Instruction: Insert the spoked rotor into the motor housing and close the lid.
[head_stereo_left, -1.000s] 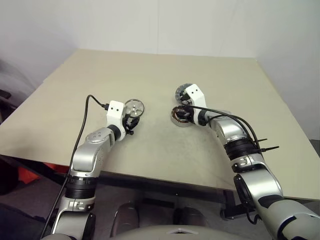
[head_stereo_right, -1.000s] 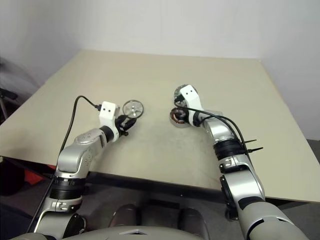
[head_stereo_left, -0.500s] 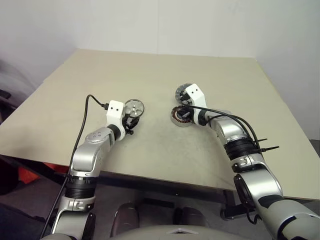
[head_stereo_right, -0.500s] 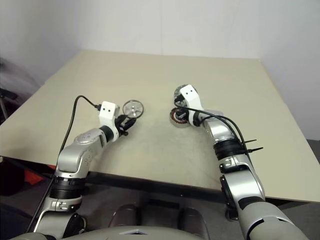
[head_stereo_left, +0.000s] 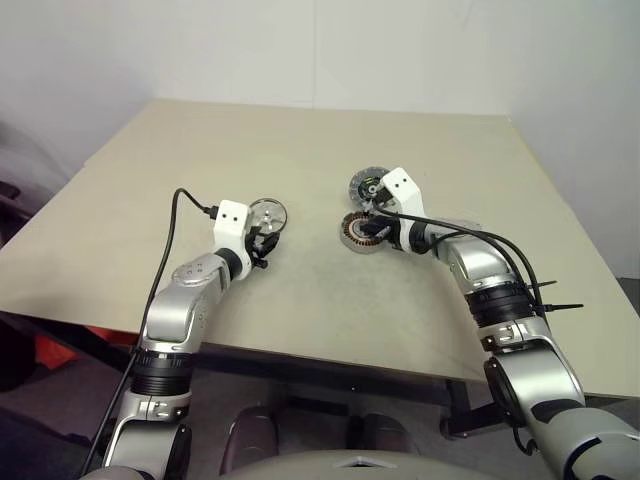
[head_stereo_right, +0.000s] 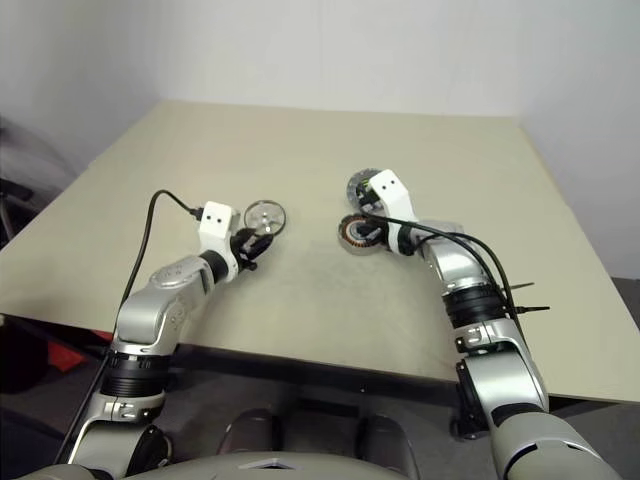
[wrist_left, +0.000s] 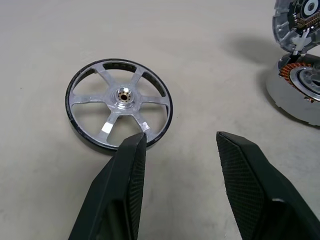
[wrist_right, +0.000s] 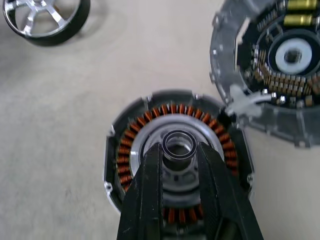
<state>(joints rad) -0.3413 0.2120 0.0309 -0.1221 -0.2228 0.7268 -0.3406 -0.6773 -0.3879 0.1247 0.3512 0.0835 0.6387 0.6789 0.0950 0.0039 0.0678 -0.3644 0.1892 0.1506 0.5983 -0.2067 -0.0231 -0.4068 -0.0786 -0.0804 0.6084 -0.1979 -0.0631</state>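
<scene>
Head views: the spoked rotor (head_stereo_left: 267, 215) lies flat on the table (head_stereo_left: 300, 150), just ahead of my left tool (head_stereo_left: 262, 240). Well to its right sits the motor housing (head_stereo_left: 362, 232), with the lid (head_stereo_left: 366, 186) just behind it, swung open and joined at one edge. My right tool (head_stereo_right: 372, 232) hangs over the housing.

Left wrist view: left tool is spread and empty, one fingertip (wrist_left: 135, 142) at the near rim of the rotor, the other off to the side on bare table. The rotor looks like rigid polished metal with a dark outer band; I judge it light but slick. I'd pinch across the rim, or rim to spoke gap, not the hub, and keep it level.

Right wrist view: right tool's fingers (wrist_right: 150, 185) are drawn close together, pinching a small ring (wrist_right: 179, 144) above the housing's centre; I can't tell if the ring touches the housing. Copper windings (wrist_right: 150, 117) ring the bore and look easily scraped, so I'd steady the housing by its outer wall only. The lid shows exposed components inside; I'd push it by the rim.
</scene>
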